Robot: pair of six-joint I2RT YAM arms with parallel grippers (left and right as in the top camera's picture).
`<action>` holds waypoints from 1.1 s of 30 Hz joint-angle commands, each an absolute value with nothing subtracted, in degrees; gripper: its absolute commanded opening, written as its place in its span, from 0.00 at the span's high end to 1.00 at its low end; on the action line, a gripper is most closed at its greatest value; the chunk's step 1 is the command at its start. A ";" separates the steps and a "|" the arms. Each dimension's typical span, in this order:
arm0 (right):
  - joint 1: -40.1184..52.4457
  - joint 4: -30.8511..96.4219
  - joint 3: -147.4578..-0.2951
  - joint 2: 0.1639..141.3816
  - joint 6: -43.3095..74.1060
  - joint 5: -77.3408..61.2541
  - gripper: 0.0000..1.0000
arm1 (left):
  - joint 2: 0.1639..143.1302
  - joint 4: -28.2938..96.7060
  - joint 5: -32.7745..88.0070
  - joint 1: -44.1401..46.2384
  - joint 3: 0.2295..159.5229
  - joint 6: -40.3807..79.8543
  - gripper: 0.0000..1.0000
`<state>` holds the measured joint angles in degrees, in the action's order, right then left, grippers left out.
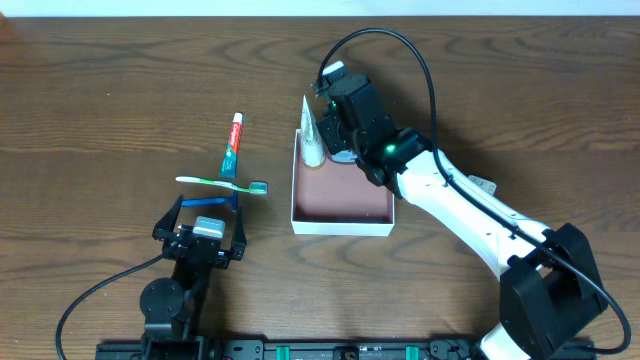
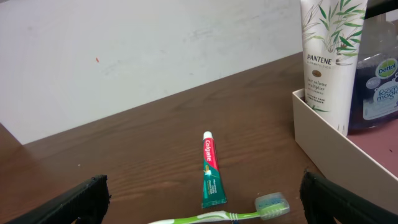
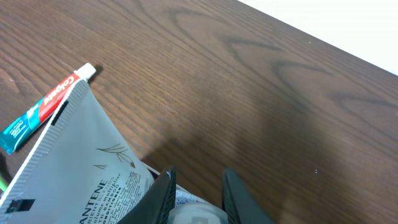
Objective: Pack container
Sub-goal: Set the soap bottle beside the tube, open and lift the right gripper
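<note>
The brown wooden tabletop [image 1: 120,90] carries everything. The white right arm [image 1: 460,205] reaches from the near right side over to the far edge of the container [image 1: 345,200]. This container is a shallow white box with a reddish-brown floor, and it sits near the middle of the tabletop.

The right gripper [image 3: 198,180] hangs over the container's far side. Its fingers [image 3: 163,196] stand narrow and close on the pale top of a dark blue Dettol bottle [image 2: 376,81], which stands inside the container. Just left of this bottle, in the far left corner, a white Pantene tube [image 1: 312,135] stands upright.

The left gripper [image 1: 207,207] is near the front, well left of the container, with its fingers spread wide and holding nothing.

A green toothbrush [image 1: 215,182] lies crosswise just beyond it, and farther away lies a Colgate toothpaste tube [image 1: 233,143], its near end close to the brush.
</note>
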<state>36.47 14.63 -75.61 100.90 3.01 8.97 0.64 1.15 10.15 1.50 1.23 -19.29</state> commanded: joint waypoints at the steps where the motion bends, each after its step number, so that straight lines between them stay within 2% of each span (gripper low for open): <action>1: 36.75 13.50 -75.94 100.44 3.81 9.69 0.99 | 0.60 3.01 10.96 1.19 0.23 -18.76 0.02; 14: 36.77 12.43 -75.94 104.25 4.69 9.67 0.98 | 0.60 3.01 10.96 1.19 0.23 -18.76 0.02; 17: 36.77 12.34 -75.94 104.53 4.67 9.67 0.88 | 0.60 3.01 10.96 1.19 0.23 -18.76 0.02; 19: 36.71 12.34 -75.94 104.53 4.64 9.69 0.72 | 0.60 3.01 10.96 1.19 0.23 -18.76 0.02; 20: 36.64 12.36 -75.94 104.53 4.62 9.69 0.67 | 0.60 3.01 10.96 1.19 0.23 -18.76 0.02; 25: 36.16 12.21 -75.94 104.53 4.64 9.69 0.53 | 0.60 3.01 10.96 1.19 0.23 -18.76 0.02; 28: 36.05 12.12 -75.96 104.47 4.62 9.67 0.48 | 0.60 3.01 10.96 1.19 0.23 -18.76 0.02; 33: 36.01 12.16 -75.99 103.24 4.16 9.69 0.46 | 0.60 3.01 10.96 1.19 0.23 -18.76 0.02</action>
